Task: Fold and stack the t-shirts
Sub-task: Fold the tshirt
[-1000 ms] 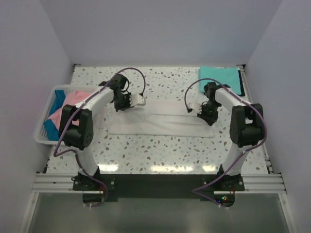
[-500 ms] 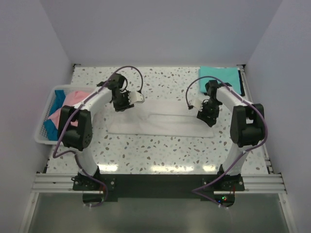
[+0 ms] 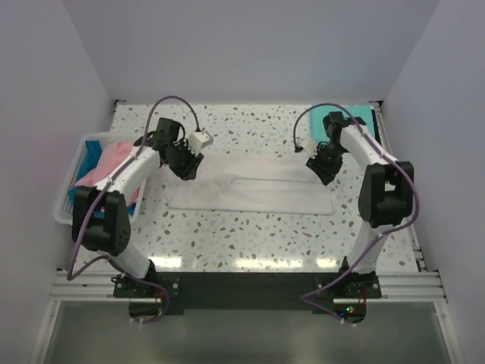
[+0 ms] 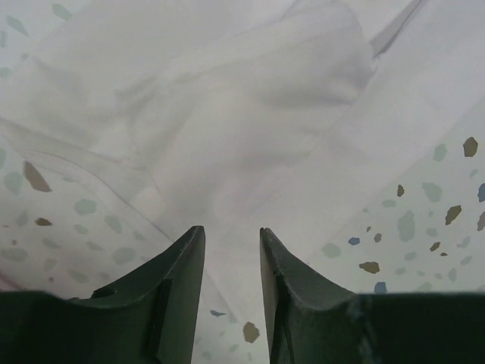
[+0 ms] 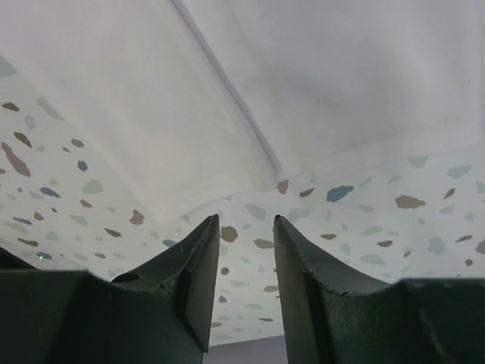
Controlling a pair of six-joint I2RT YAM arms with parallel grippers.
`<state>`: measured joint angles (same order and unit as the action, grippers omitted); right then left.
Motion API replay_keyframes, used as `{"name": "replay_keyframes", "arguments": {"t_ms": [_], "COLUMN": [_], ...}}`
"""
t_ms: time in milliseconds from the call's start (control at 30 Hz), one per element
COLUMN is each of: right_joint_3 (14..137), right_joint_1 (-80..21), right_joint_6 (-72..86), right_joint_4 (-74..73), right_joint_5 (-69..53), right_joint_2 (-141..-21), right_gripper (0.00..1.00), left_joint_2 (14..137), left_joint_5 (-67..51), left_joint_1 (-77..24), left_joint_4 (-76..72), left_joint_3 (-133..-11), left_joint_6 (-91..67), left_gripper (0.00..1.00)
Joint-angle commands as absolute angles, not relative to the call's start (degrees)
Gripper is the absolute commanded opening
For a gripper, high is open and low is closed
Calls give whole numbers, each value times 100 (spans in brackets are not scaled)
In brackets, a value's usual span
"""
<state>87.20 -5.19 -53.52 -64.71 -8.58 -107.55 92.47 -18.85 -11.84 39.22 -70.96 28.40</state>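
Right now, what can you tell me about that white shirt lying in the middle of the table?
The white t-shirt is plain, soft-looking cloth, folded into a long band lying flat across the middle of the speckled table. A layered fold edge runs along its length, and its left end is rumpled. The left gripper and right gripper hover at its two ends, jaws open, holding nothing.

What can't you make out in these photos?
Top view: teal shirt partly behind right arm.
Top view: pink shirt and blue shirt in basket, partly under left arm; folds unclear.
Wrist views: white shirt cut off by frame edges.
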Motion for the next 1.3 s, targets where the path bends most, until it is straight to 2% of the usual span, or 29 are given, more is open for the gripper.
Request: {"name": "replay_keyframes", "arguments": {"t_ms": [0, 100, 433, 733, 833, 867, 933, 967, 1033, 1100, 1167, 1267], "right_joint_3": [8772, 8763, 8913, 7420, 6656, 6610, 6644, 6827, 7327, 7671, 8050, 8270], "right_joint_1": [-773, -905, -984, -1475, -2071, -2266, -2757, -2873, -2918, -2866, -2620, -2207], "right_joint_6": [-4949, -4817, -4711, -5062, -5063, -5028, -4957, -4931, -4861, -4712, -4667, -4632], "right_joint_4": [-6286, -5934, -5730, -5634, -5616, -5851, -6177, -6544, -6889, -7206, -7365, -7305], "right_joint_5": [-1002, -844, -747, -747, -1017, -1185, -1894, -2194, -2678, -3023, -3190, -3016], "right_joint_2": [-11108, -11285, -11654, -11014, -10548, -10382, -10206, -10135, -9994, -10011, -10028, -10168], "right_gripper": [38, 38, 36, 27, 27, 27, 29, 29, 32, 32, 32, 31], "left_joint_2": [9422, 9553, 10256, 11476, 12431, 12724, 13425, 13551, 13553, 13238, 12579, 11928], "left_joint_5": [-1926, -1663, -1038, -256, 139, 27, -289, -394, -781, -1132, -1344, -1844], "left_joint_1": [-1292, -1388, -1389, -1371, -1371, -1345, -1318, -1318, -1318, -1318, -1310, -1406], "left_joint_4": [3727, 3595, 3375, 3384, 3444, 3863, 4241, 4341, 4298, 3835, 3456, 3120], "left_joint_3": [-6611, -6373, -6249, -7258, -8486, -9639, -10875, -11881, -12495, -12464, -11765, -10909], "left_joint_6": [1785, 1574, 1239, 1801, 2240, 2250, 2189, 2180, 2084, 2013, 1873, 1618], "left_gripper": [39, 33, 27, 23, 24, 24, 24, 25, 27, 33, 41, 43]}}
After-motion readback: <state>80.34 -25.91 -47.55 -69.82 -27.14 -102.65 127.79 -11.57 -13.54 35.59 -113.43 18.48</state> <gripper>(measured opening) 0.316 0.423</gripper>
